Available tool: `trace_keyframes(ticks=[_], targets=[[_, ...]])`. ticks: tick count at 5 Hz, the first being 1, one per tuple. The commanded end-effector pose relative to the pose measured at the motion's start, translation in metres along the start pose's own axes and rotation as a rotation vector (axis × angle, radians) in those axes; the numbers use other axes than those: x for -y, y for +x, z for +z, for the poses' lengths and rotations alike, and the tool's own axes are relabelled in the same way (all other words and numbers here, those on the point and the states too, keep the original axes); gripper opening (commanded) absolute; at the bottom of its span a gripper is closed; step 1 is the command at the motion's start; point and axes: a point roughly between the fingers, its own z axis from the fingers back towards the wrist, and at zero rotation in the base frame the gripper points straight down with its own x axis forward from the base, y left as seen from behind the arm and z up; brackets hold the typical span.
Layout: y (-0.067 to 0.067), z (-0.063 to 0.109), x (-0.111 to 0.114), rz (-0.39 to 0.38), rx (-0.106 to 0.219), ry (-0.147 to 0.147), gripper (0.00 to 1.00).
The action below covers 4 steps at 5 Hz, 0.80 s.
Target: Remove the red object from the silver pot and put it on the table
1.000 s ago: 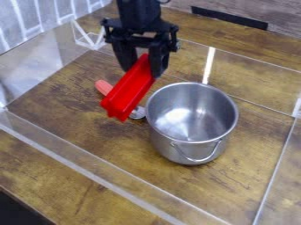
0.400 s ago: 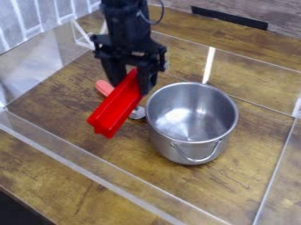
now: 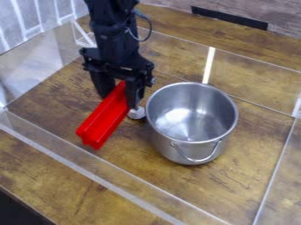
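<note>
The red object (image 3: pixel 102 117), a long bright red grooved block, slants down to the left of the silver pot (image 3: pixel 191 120), its lower end on or just above the table (image 3: pixel 47 167). My black gripper (image 3: pixel 119 86) points straight down and is shut on the block's upper end. The pot stands upright beside it on the right, shiny, with nothing visible inside and a small loop handle at its near rim. Behind the gripper, a salmon-red spoon handle (image 3: pixel 101 86) is hidden, and the spoon's metal bowl (image 3: pixel 137 112) lies by the pot's wall.
Clear acrylic walls (image 3: pixel 70 141) ring the wood-grain tabletop; the near wall runs diagonally just in front of the block's lower end. A grey wall with white brick-pattern lines (image 3: pixel 80 37) stands at the back left. A light streak (image 3: pixel 209 63) lies behind the pot.
The gripper has carried the red block down and to the left, away from the pot. The block's lower end has sunk close to the tabletop.
</note>
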Motion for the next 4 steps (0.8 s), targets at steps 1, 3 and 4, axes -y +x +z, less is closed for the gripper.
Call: trace_keyframes(ticks=[1,3,4], targets=[[0.001,0.012,-0.011,0.000,0.065,0.017,1.00],[-0.004,-0.014,-0.019,0.013,0.044,0.022,1.00],[-0.002,-0.029,-0.019,0.015,0.041,0.016,1.00]])
